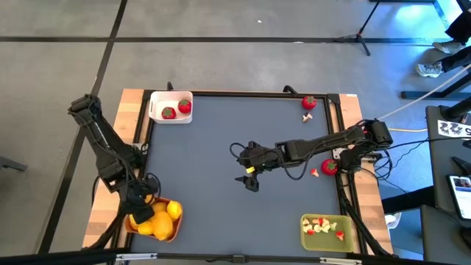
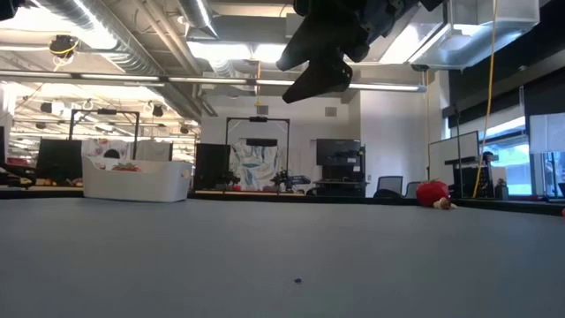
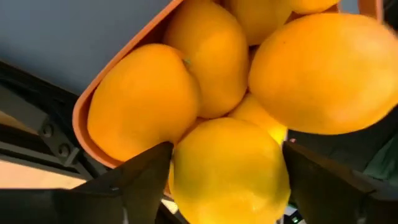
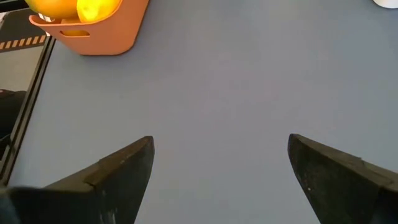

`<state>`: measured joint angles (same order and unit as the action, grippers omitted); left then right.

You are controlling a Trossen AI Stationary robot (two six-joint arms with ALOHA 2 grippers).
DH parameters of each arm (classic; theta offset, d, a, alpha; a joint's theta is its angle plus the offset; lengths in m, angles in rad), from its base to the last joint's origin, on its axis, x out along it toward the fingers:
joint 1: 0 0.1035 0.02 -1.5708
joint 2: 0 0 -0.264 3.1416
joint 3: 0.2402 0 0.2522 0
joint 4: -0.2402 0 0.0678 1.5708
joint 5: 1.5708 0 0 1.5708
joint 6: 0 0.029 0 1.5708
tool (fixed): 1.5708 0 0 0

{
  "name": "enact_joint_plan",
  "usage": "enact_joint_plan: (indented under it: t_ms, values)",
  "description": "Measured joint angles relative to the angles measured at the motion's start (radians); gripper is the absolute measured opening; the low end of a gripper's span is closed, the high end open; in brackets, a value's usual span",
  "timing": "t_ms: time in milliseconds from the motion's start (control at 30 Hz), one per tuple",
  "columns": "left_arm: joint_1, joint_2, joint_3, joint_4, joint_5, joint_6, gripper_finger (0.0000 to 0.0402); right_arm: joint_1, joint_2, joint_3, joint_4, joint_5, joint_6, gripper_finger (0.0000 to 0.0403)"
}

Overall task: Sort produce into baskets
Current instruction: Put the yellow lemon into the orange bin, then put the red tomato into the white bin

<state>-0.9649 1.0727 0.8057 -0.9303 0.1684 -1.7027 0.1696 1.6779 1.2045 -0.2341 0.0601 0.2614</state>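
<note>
**A:** Where's my left gripper [image 1: 140,210]?

**B:** Over the orange basket [image 1: 171,230], near-left table corner. Fingers spread either side of a lemon [image 3: 230,171] on the pile; can't tell if they touch it.

**A:** And my right gripper [image 1: 249,178]?

**B:** Mid-table, above bare mat, fingers spread wide, nothing between them.

**A:** Rest of the produce?

**B:** Two strawberries [image 1: 176,109] in the white basket [image 1: 158,97], far left. One strawberry [image 1: 309,102] at the far right edge, another [image 1: 329,167] beside the right arm. Small bits in the green basket [image 1: 305,234], near right.
</note>
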Motion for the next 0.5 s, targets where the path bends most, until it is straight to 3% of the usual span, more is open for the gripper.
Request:
enact_joint_plan:
  t_ms: [167, 500]
  values:
    - [0.003, -0.004, -0.002, -0.010, 0.014, 0.049, 0.0332, 0.000, 0.000, 0.000, 0.000, 0.000, -0.004, 0.0365]
    - [0.082, -0.080, -0.005, -0.014, 0.013, 0.109, 0.0333, 0.000, 0.000, 0.000, -0.001, 0.008, -0.004, 0.0365]
